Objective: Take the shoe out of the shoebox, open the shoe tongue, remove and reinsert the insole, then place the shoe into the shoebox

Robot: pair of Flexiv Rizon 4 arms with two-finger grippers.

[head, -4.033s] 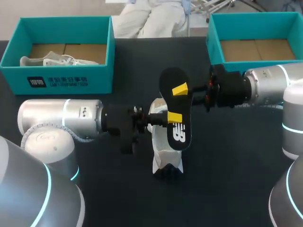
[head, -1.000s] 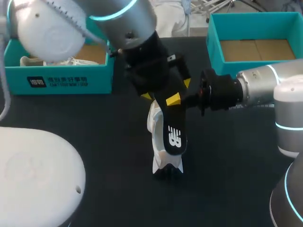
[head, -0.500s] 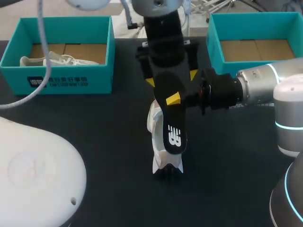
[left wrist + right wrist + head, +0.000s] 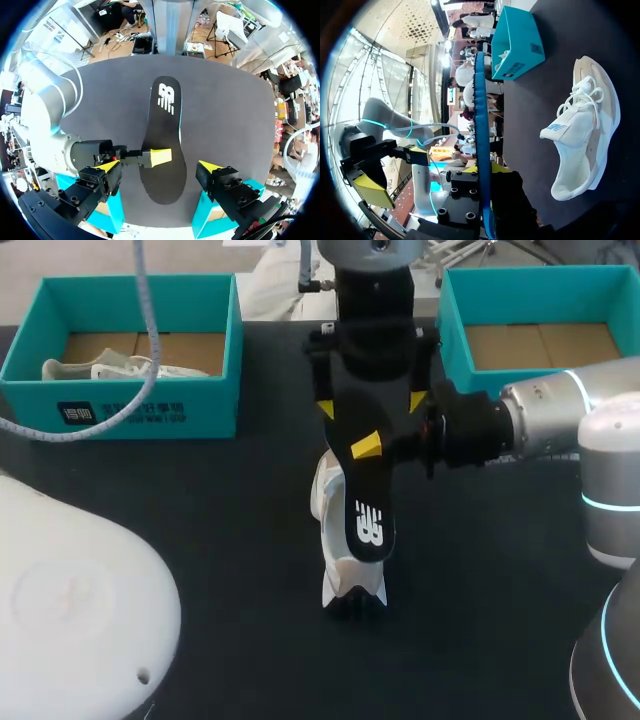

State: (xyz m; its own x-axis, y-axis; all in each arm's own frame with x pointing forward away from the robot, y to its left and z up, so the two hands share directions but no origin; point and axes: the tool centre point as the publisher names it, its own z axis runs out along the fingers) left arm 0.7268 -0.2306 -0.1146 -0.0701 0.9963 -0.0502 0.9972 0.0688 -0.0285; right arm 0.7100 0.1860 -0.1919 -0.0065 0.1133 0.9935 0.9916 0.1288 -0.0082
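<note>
1. bright, even light falls from overhead; hardly any shadow shows on the black table (image 4: 200, 540).
2. soft glare sits on the right arm (image 4: 555, 412)'s silver shell.
3. ceiling lamps flare in the right wrist view.

insole (image 4: 368, 525): white logo | left shoebox (image 4: 200, 405) front: white print

Teal shoeboxes numbered two: left shoebox (image 4: 120, 405), right shoebox (image 4: 455, 330). White shoes numbered two: boxed shoe (image 4: 100, 368), table shoe (image 4: 352, 590). Black insole (image 4: 368, 530): one was counted. Yellow-tipped pincers numbered two: left pincer (image 4: 159, 167), right pincer (image 4: 372, 448). Table (image 4: 520, 620): one.
</note>
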